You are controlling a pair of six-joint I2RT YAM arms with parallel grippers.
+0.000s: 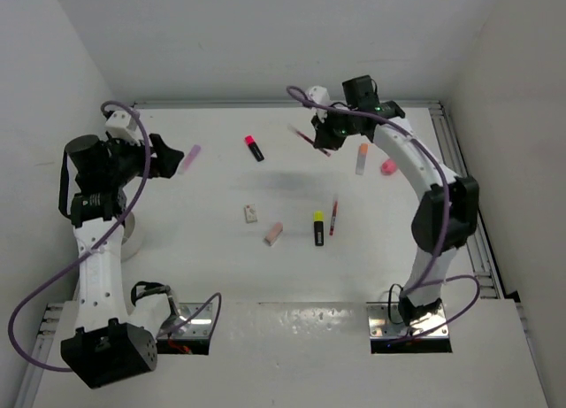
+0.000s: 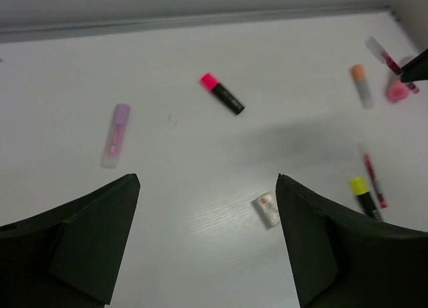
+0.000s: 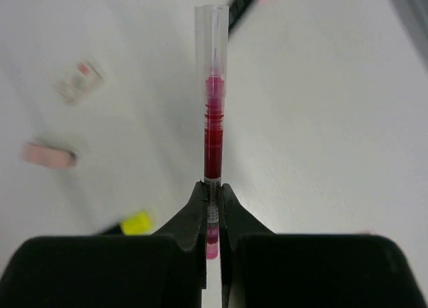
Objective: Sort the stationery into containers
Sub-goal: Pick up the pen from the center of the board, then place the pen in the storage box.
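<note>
My right gripper (image 1: pixel 320 135) (image 3: pixel 212 191) is shut on a thin red pen (image 1: pixel 309 141) (image 3: pixel 212 134), held above the table at the back; the pen sticks out straight ahead of the jaws. My left gripper (image 1: pixel 170 156) (image 2: pixel 207 181) hangs open and holds nothing. Ahead of it lies a pale marker with a purple cap (image 1: pixel 190 156) (image 2: pixel 115 134). On the table lie a pink-capped highlighter (image 1: pixel 255 148) (image 2: pixel 223 94), an orange-capped marker (image 1: pixel 362 158), a yellow-capped highlighter (image 1: pixel 318 228), another red pen (image 1: pixel 334 215), a whitish eraser (image 1: pixel 251 214) and a pink eraser (image 1: pixel 273 234). A small pink item lies at the right.
The round white tub (image 1: pixel 134 231) stands at the left, mostly hidden behind my left arm. White walls close the table at the back and on both sides. A metal rail (image 1: pixel 460 160) runs along the right edge.
</note>
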